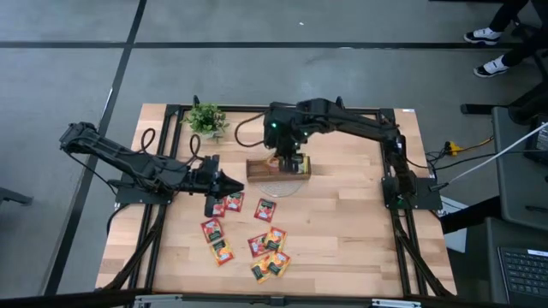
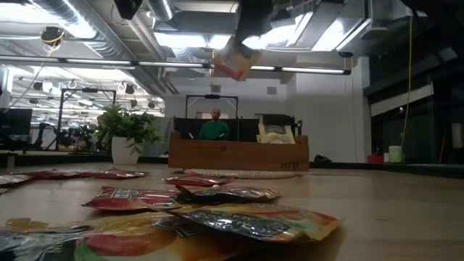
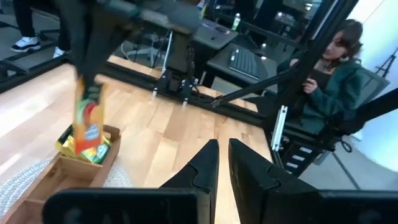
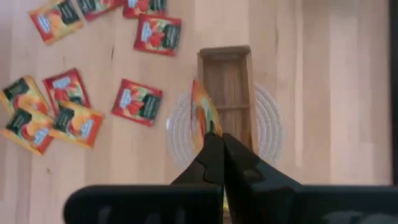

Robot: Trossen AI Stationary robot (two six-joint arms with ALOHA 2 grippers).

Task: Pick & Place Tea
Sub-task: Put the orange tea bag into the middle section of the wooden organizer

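Tea sachets [image 1: 248, 244] mostly lie loose on the counter [image 1: 342, 231] near the wooden tray [image 1: 257, 168]; about ten are left there. A few yellow ones [image 2: 275, 133] already stand in the tray's end compartment. Above the tray, the right end effector [image 4: 214, 134] pinches an orange sachet [image 4: 203, 115], not yet dropped in. Beside the tray, the left end effector [image 3: 222, 149] hovers empty, fingers nearly pressed together.

Grey floor [image 1: 257, 77] with dark seams around table. Exposed ceiling ducts [image 2: 72, 22], strip lights [image 2: 188, 40]. Desk with keyboard [image 3: 244, 61] behind.
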